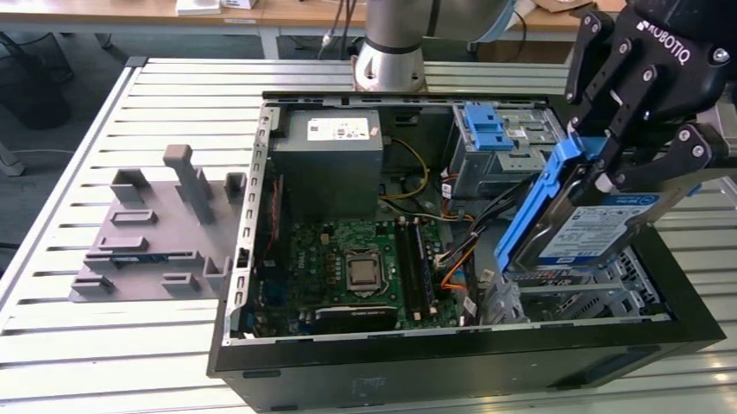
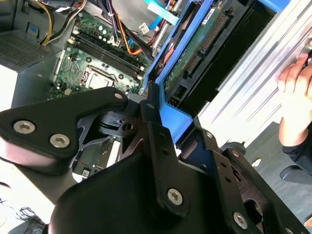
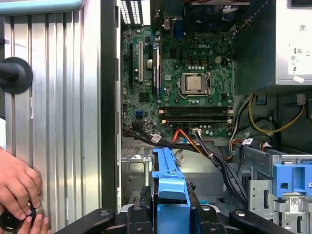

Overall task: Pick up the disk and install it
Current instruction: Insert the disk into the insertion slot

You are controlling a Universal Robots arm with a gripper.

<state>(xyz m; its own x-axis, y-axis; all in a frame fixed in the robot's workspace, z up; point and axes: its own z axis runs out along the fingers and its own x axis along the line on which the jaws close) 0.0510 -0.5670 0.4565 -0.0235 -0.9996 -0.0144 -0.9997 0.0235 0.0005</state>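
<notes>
Entry, exterior view. The black multi-link gripper (image 1: pixel 631 168) is at the upper right of the frame, clamped on the flat silver-grey hard disk with its white-and-blue label and blue plastic bracket (image 1: pixel 589 231). I see the disk held tilted, its lower end down over the metal bay at the right side of the open black computer case (image 1: pixel 461 366). I cannot tell whether it touches the bay.

Inside the case, the green motherboard (image 1: pixel 351 259) is at centre. The grey metal power-supply box with a white sticker (image 1: pixel 328 164) is above it, and the grey drive cage with a blue latch (image 1: pixel 493 142) is to the upper right.

A grey moulded fixture (image 1: pixel 155 233) lies at the left on the slatted metal table (image 1: pixel 103 354).

In the first wrist view, a person's hand (image 3: pixel 17 187) rests against the table.
</notes>
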